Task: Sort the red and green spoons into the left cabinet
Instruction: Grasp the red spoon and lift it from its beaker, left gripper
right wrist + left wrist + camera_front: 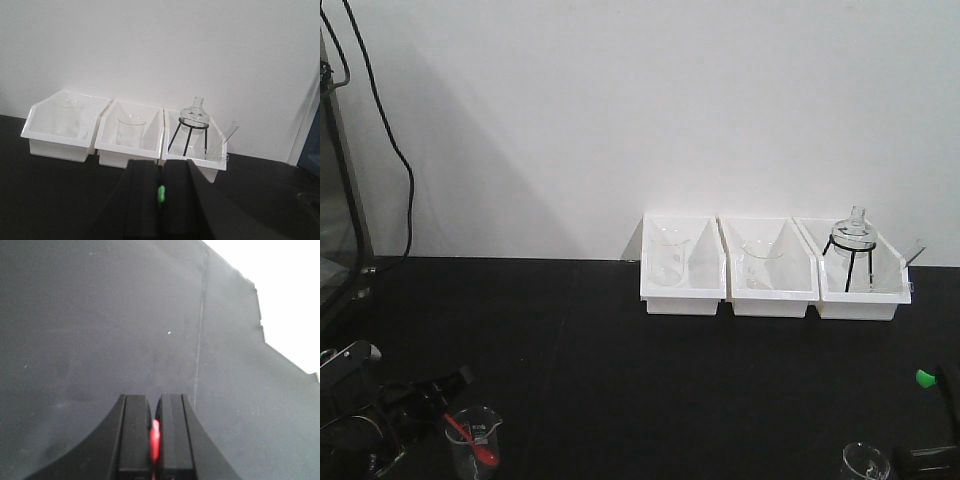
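My left gripper [425, 392] is at the bottom left, shut on a red spoon [470, 436]. The spoon's bowl hangs inside a glass beaker [478, 445]. In the left wrist view the red handle [155, 440] is pinched between the closed fingers of my left gripper [154, 402]. My right gripper [947, 395] is at the bottom right edge, shut on a green spoon [924, 378]. In the right wrist view the green spoon [161, 194] sits between the closed fingers of my right gripper [161, 167]. The left white bin [683, 297] stands at the back and holds a beaker.
A middle white bin [772, 300] holds a beaker. A right white bin [858, 303] holds a flask on a black stand and a glass tube. Another beaker [865, 462] stands at the bottom right. A black cable [405, 190] hangs at the left wall.
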Tool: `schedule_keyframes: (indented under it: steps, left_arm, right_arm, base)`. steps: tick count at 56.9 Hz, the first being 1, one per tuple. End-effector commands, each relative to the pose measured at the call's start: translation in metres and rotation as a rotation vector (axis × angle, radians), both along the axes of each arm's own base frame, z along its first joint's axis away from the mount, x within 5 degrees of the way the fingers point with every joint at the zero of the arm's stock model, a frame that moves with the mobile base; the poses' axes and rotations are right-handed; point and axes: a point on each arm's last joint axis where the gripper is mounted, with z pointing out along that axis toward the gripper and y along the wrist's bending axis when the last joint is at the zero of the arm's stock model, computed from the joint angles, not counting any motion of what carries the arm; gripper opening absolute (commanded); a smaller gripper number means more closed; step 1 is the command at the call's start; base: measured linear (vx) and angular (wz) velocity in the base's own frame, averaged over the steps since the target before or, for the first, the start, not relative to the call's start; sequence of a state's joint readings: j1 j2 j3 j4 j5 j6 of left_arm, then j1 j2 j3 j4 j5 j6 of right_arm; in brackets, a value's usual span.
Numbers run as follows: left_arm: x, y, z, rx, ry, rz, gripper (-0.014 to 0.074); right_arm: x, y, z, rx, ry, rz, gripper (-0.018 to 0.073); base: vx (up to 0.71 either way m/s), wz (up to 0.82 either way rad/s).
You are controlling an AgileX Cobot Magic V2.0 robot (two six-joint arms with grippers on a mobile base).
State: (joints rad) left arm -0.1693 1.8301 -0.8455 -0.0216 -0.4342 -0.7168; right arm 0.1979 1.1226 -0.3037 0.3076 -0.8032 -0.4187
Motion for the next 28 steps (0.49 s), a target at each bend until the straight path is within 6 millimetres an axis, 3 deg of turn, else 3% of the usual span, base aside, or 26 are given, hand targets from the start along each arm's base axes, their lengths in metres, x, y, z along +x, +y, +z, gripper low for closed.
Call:
schedule_keyframes:
  steps: [1, 15, 28]
  left_arm:
    - [0.007, -0.001, 0.033, -0.036, -0.172, 0.004, -0.0008]
    - [0.007, -0.003, 0.038, -0.014, -0.209, -0.031, -0.0006]
    - [0.0, -0.006, 0.065, 0.032, -0.299, -0.105, -0.0006]
  right_arm:
    - [0.0, -0.001, 0.019, -0.011, -0.126, -0.012, -0.0004]
    - [0.0, -0.001, 0.019, -0.011, -0.126, -0.012, -0.0004]
    - [0.0, -0.001, 0.019, -0.011, -0.126, -0.012, -0.0004]
  base:
    - [0.0, 0.0]
    - [0.0, 0.0]
    - [0.0, 0.0]
